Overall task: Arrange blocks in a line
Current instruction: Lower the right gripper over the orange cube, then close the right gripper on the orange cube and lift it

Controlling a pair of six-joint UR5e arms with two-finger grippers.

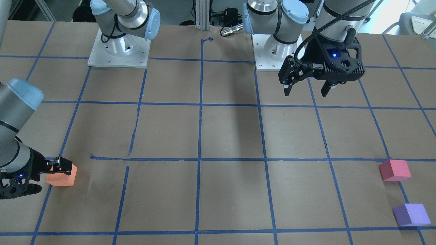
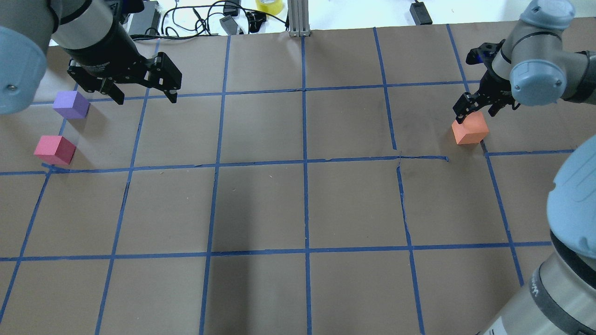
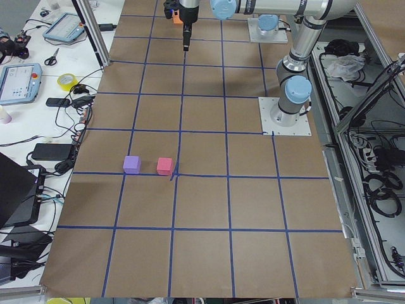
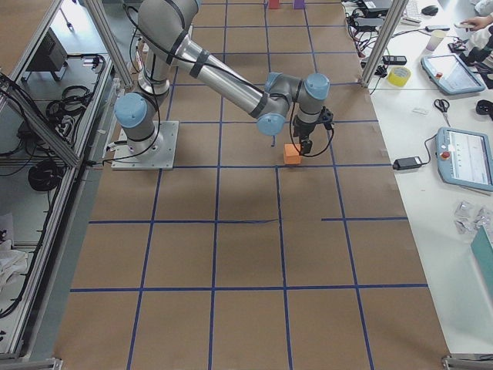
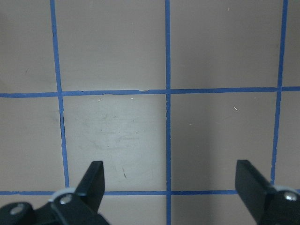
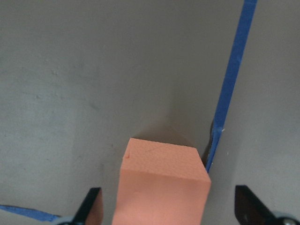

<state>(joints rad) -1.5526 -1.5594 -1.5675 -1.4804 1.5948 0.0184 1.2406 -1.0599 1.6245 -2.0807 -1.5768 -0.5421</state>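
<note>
The orange block (image 2: 470, 130) sits on the table at the right, by a blue tape line. My right gripper (image 2: 471, 111) is open and low over it. In the right wrist view the orange block (image 6: 164, 183) lies between the two spread fingers, apart from both. The purple block (image 2: 71, 104) and the red-pink block (image 2: 55, 150) sit close together at the far left. My left gripper (image 2: 142, 95) is open and empty, held above the table to the right of the purple block. Its wrist view shows only bare table between the fingertips (image 5: 96, 180).
Brown paper with a blue tape grid (image 2: 305, 163) covers the table. The two arm bases (image 1: 118, 51) stand at the robot's edge. Cables and a yellow tape roll (image 2: 268, 5) lie past the far edge beside an aluminium post (image 2: 298, 18).
</note>
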